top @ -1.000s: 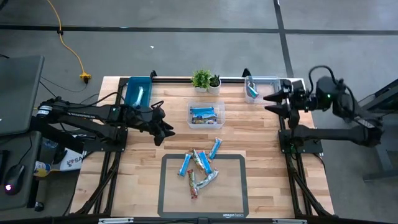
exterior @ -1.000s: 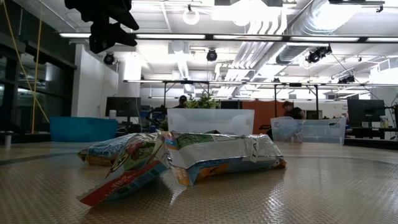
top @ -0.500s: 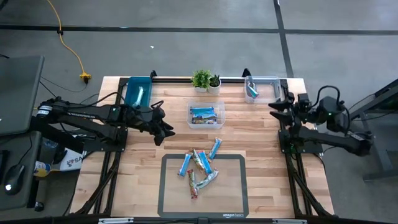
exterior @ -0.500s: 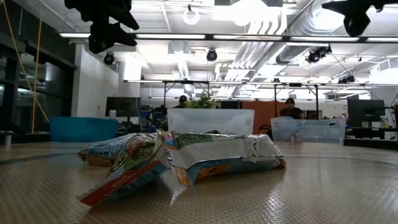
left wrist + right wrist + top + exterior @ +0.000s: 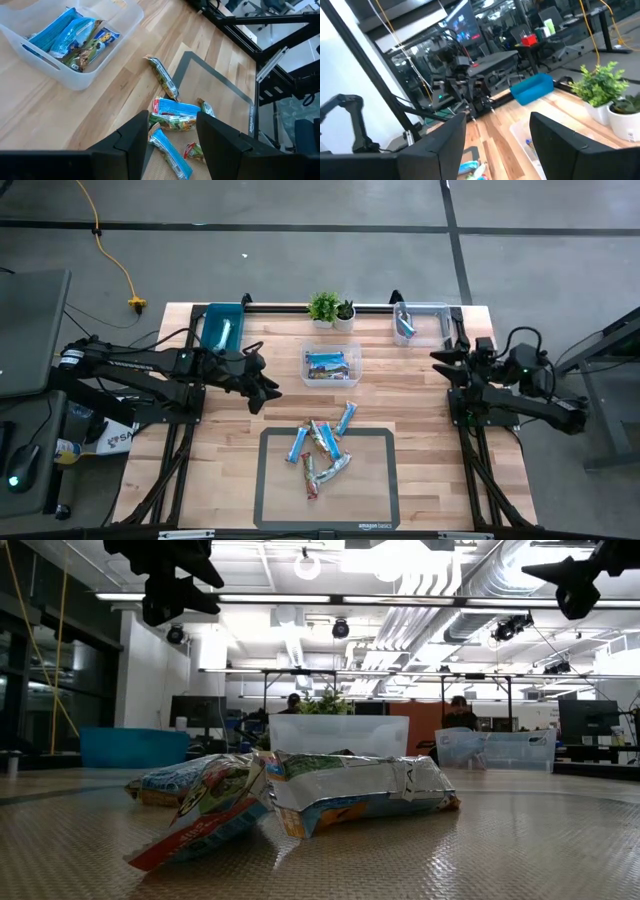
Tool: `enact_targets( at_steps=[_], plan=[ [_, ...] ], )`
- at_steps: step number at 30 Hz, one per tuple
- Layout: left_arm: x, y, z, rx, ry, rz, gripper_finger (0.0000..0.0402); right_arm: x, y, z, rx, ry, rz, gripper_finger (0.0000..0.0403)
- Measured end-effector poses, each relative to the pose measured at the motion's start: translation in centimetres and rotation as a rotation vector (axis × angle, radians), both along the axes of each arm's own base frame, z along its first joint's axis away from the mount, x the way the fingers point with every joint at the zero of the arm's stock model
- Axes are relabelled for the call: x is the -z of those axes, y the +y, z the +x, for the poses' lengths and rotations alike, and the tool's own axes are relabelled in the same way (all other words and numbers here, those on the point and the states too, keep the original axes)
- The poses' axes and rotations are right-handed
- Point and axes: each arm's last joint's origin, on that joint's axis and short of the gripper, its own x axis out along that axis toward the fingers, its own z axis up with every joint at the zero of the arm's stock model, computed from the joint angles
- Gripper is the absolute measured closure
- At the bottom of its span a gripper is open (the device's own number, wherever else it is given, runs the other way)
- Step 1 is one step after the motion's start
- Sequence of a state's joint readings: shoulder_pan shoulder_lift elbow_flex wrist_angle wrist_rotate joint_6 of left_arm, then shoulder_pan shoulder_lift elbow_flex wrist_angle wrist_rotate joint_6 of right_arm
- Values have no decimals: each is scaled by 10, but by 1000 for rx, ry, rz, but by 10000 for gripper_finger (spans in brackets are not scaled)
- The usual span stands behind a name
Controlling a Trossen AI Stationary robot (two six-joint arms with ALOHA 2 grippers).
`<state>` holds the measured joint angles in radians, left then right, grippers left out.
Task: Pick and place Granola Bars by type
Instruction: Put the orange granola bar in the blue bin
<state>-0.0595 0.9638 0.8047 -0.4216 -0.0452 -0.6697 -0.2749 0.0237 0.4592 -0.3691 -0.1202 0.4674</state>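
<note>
The wooden table [image 5: 420, 420] carries three bins; the centre bin [image 5: 332, 366] already has bars sorted. Several Granola Bars [image 5: 322, 450] remain heaped on the mat [image 5: 375, 505]. My left gripper [image 5: 268, 385] hovers open and empty, my right gripper [image 5: 440, 360] likewise open.

Free: bare bench [image 5: 420, 410] on both sides of the mat [image 5: 375, 500] | Obstacles: clear bin [image 5: 332, 366] mid-bench; blue bin [image 5: 206, 328], plants [image 5: 330, 309] and clear tub [image 5: 432, 311] along far edge | Loose Granola Bars [image 5: 322, 447] straddle mat's far edge
</note>
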Motion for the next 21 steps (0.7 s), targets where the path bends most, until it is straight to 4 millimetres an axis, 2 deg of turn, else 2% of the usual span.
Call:
enact_targets(
  at_steps=[11,21],
  plan=[
    [0,1,0,-12,-1,16,238,-2,0,0,-7,-66,-40,199],
    [0,1,0,-13,-2,17,238,42,-7,30,-92,-392,-29,199]
  ],
)
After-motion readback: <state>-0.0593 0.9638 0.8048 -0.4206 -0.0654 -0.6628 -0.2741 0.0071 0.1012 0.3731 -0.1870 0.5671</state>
